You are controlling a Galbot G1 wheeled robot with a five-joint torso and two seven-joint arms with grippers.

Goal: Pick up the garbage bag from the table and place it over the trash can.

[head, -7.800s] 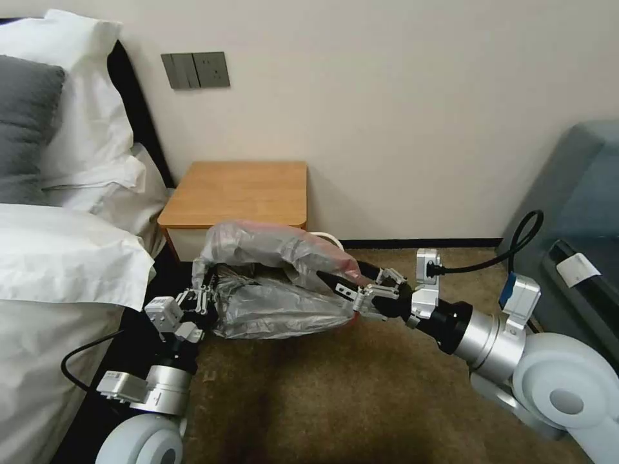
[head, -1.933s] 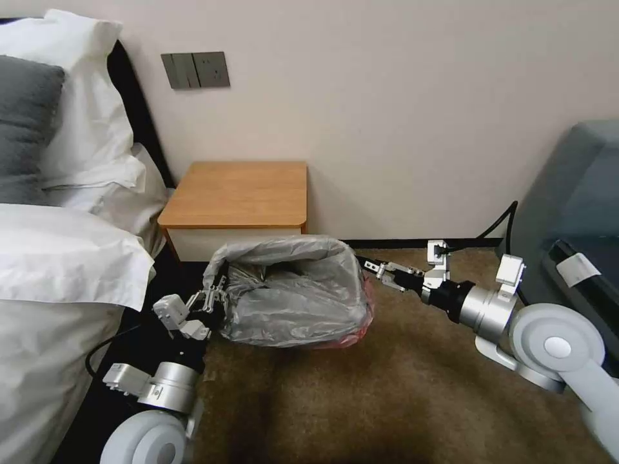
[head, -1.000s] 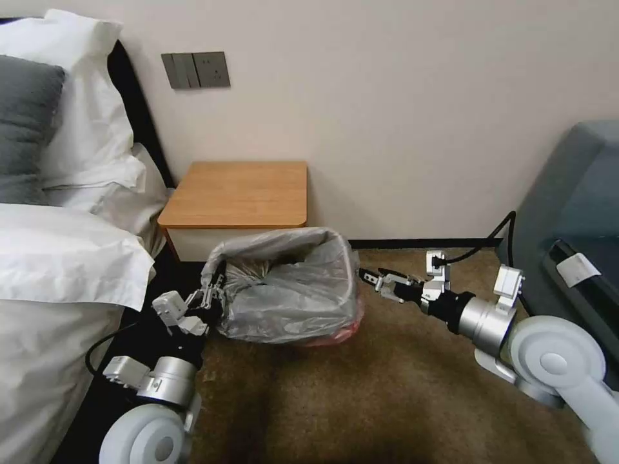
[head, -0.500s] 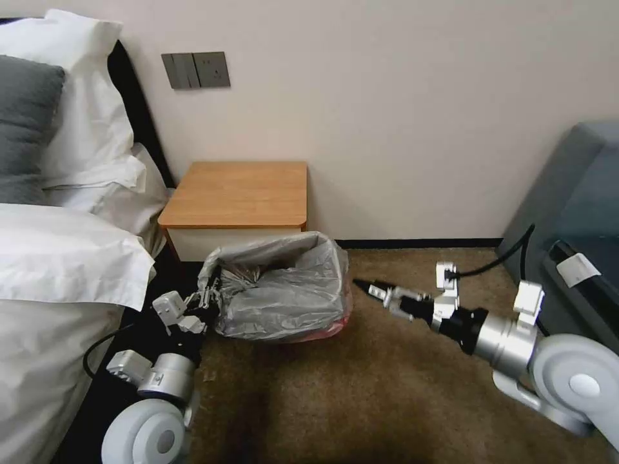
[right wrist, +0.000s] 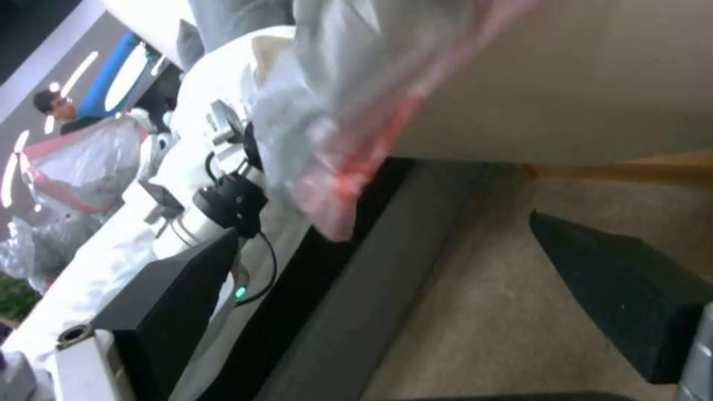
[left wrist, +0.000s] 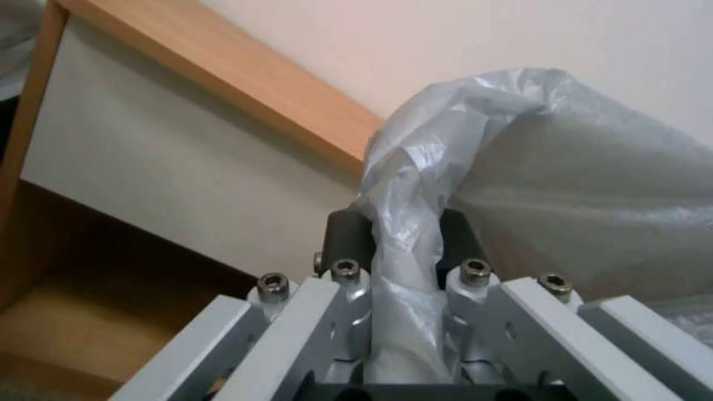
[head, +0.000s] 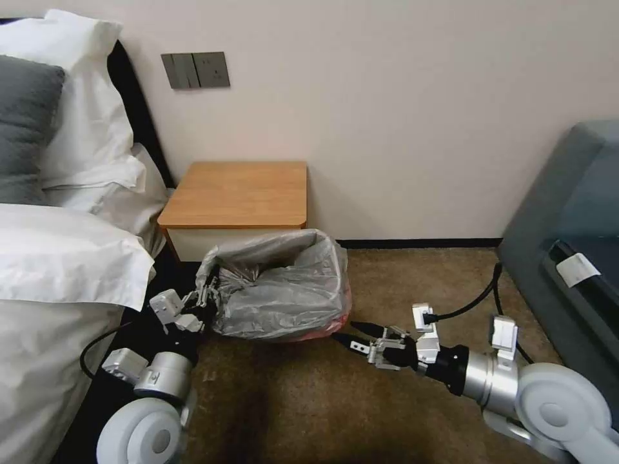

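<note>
Head view: garbage bag (head: 284, 290) sits draped over the trash can (right wrist: 565, 78) on the carpet (head: 400, 283), right in front of the desk (head: 242, 193), w/ its mouth gaping open at the top and grey film hanging down the sides. Pinkish-red edge shows low on the bag's right side, near the floor.

Left tool (head: 205, 298) is at the bag's left edge, clenched on a gathered fold of plastic. Left wrist view confirms: a twisted strip of the garbage bag (left wrist: 405, 234) runs straight down between the two dark pads, pinched there, rest of the film ballooning off to one side, desk's wooden edge (left wrist: 223, 83) & white drawer front behind it.

Right tool (head: 351, 335) is low over the carpet, just off the bag's lower right corner, apart from it, not touching. Fingers spread, released, nothing in them. Right wrist view: the two dark fingers (right wrist: 624, 289) stand wide apart w/ carpet between, and the bag's red-tinted edge (right wrist: 356, 161) hangs ahead of them against the bin's cream wall.

Bed (head: 58, 258) w/ white bedding lies on the left, grey sofa (head: 567, 212) at far right, wall switch plate (head: 195, 69) above the desk. Desk top is bare wood.
</note>
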